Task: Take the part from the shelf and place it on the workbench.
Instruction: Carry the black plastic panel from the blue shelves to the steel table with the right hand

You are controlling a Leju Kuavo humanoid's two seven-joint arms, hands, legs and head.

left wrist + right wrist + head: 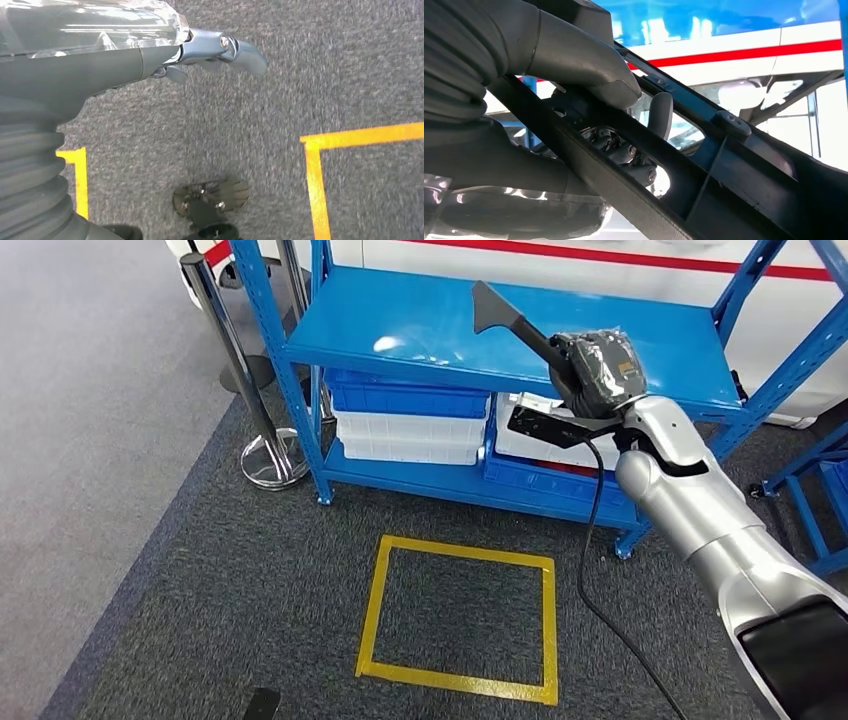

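The part is a long black plastic piece with a flared end. My right hand grips it near the end away from the flare and holds it tilted above the top board of the blue shelf. In the right wrist view my thumb presses on the ribbed black part, with the darker fingers wrapped behind it. In the left wrist view my left hand hangs over the grey carpet with nothing in it and its fingers extended.
Blue and white bins fill the lower shelf. A chrome stanchion stands left of the shelf. A yellow tape square marks the carpet in front. Another blue rack stands at the right. A black cable hangs from my right arm.
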